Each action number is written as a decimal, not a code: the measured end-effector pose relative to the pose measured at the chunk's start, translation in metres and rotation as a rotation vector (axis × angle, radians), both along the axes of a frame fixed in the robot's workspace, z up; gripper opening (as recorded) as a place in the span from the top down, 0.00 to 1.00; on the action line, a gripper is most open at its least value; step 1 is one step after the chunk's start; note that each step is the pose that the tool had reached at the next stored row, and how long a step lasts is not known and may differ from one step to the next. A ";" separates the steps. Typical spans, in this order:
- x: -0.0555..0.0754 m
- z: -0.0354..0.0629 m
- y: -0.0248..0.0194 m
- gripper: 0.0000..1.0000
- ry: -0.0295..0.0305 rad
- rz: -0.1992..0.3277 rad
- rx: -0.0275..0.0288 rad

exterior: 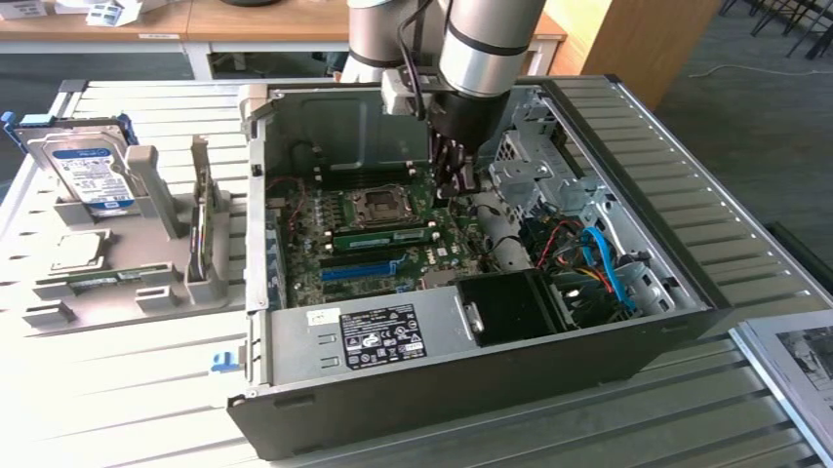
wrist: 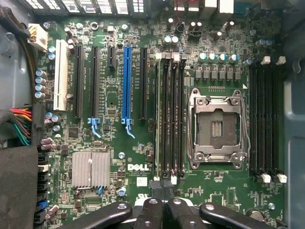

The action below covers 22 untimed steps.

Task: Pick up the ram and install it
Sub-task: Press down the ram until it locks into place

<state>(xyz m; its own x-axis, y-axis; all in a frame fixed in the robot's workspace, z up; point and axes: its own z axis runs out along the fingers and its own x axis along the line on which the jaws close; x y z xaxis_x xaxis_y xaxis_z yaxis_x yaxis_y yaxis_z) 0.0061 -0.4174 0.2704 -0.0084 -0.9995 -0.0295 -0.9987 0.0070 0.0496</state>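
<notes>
Exterior view: the gripper (exterior: 458, 180), fingers pressed together, hangs inside the open computer case (exterior: 456, 390), at the exterior view's right of the CPU socket (exterior: 380, 202). The ram (exterior: 377, 237) lies in a motherboard slot just nearer than that socket. Wrist view: the closed fingertips sit over one end of the memory slots (wrist: 169, 119).

Slatted grey table (exterior: 729, 185), wooden desk (exterior: 260, 21) behind, grey floor (exterior: 735, 58).

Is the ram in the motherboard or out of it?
In. The ram stands on edge in the motherboard beside the CPU socket, with the shut pincer over one end. Whether it is fully latched, cannot tell.
</notes>
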 end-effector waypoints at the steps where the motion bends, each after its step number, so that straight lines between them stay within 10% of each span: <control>1: 0.000 -0.0008 0.0000 0.90 0.0000 0.000 0.0000; 22: 0.000 -0.0185 0.0000 0.90 0.0000 0.000 0.0001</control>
<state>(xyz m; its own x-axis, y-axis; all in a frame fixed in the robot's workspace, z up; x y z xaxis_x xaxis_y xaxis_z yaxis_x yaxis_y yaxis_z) 0.0061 -0.4174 0.2519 -0.0084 -0.9995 -0.0297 -0.9987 0.0069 0.0496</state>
